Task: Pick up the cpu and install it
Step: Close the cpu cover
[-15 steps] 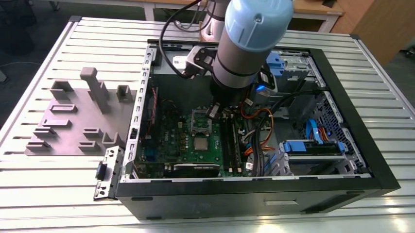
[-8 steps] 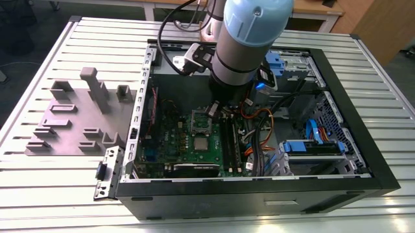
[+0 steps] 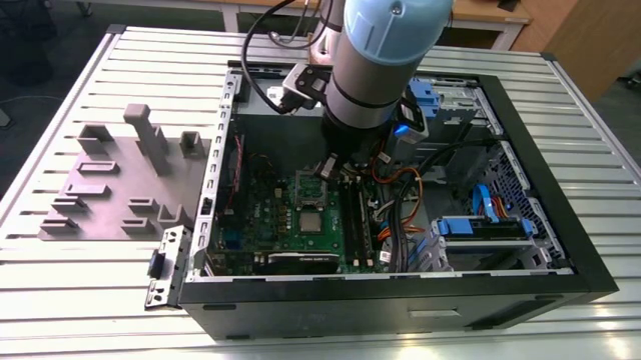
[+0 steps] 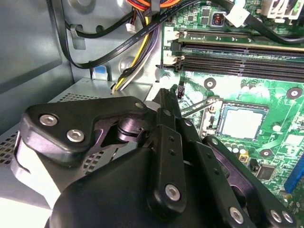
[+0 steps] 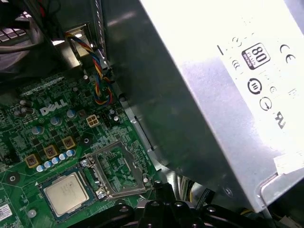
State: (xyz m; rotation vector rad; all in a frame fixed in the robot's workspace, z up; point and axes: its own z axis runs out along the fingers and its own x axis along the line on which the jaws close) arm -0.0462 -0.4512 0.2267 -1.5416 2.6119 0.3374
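Cpu [image 5: 64,192] is already sitting in its socket on the green board [image 3: 263,217], at six o'clock from the gripper [image 4: 164,102]. Gripper's fingers are looking pinched together, holding nothing. Metal frame [image 5: 115,171] is standing open.

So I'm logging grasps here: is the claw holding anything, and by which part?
Nothing held, as far as shows. The cpu sits in its socket on the motherboard, and the claw above it looks closed and empty.

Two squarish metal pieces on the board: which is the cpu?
The solid silver cpu, lying flat; the socket frame beside it is hollow and flipped open.
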